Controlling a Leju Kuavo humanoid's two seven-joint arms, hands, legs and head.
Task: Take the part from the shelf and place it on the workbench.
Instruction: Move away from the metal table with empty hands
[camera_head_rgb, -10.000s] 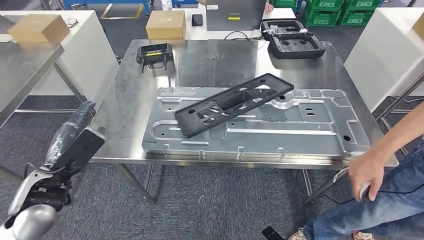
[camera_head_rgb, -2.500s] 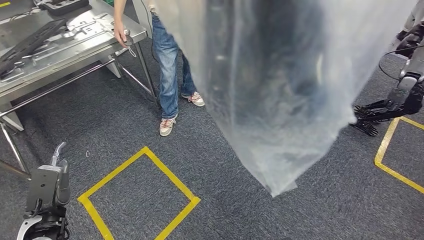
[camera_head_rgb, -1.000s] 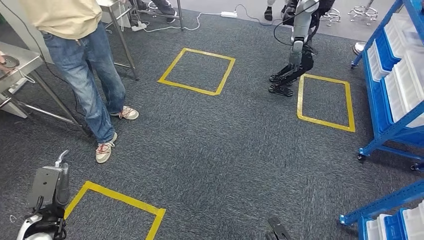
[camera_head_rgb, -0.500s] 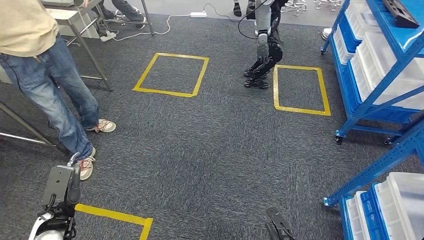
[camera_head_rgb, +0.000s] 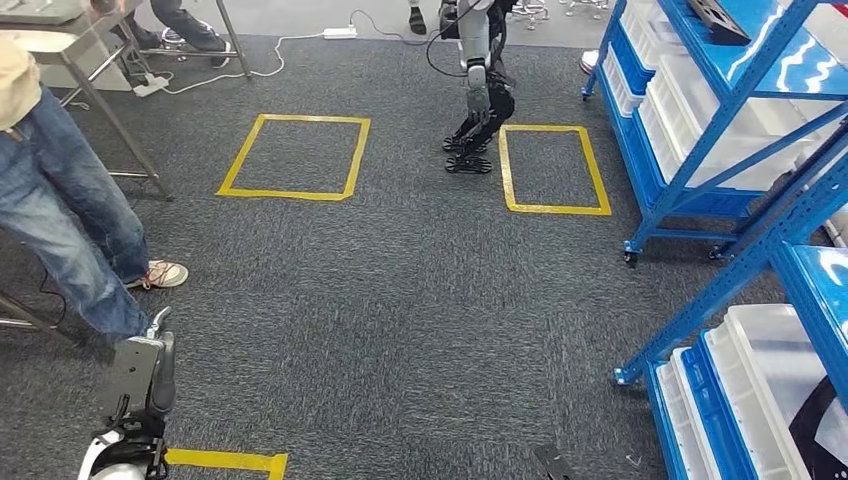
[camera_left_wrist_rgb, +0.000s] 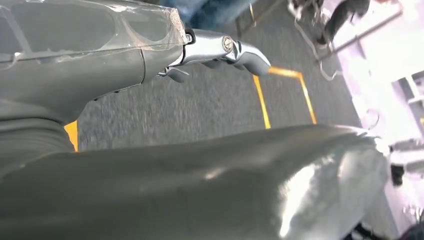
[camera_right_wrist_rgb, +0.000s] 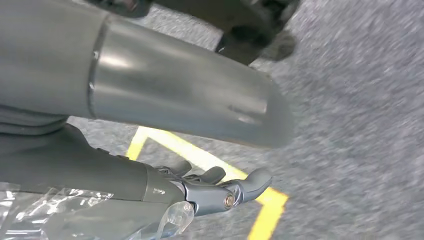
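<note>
Hanging low over coarse grey carpet, both hands carry nothing.
Left hand (camera_head_rgb: 140, 375) and right hand (camera_right_wrist_rgb: 210, 192): smooth metallic fingers loosely apart. Flat black part (camera_head_rgb: 718, 18) lies on the blue steel shelf (camera_head_rgb: 700, 110), above translucent plastic bins (camera_head_rgb: 690, 110).

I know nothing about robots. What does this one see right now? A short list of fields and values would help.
Floor: grey carpet with yellow tape squares
Shelf: blue rack on the right, holding white bins
Part: dark piece on the rack's top level
Person: jeans-clad legs at left, beside a metal table
Other robot: stands by the far tape square
Left hand: hanging low, holding nothing
Right hand: hanging over carpet, holding nothing
</note>
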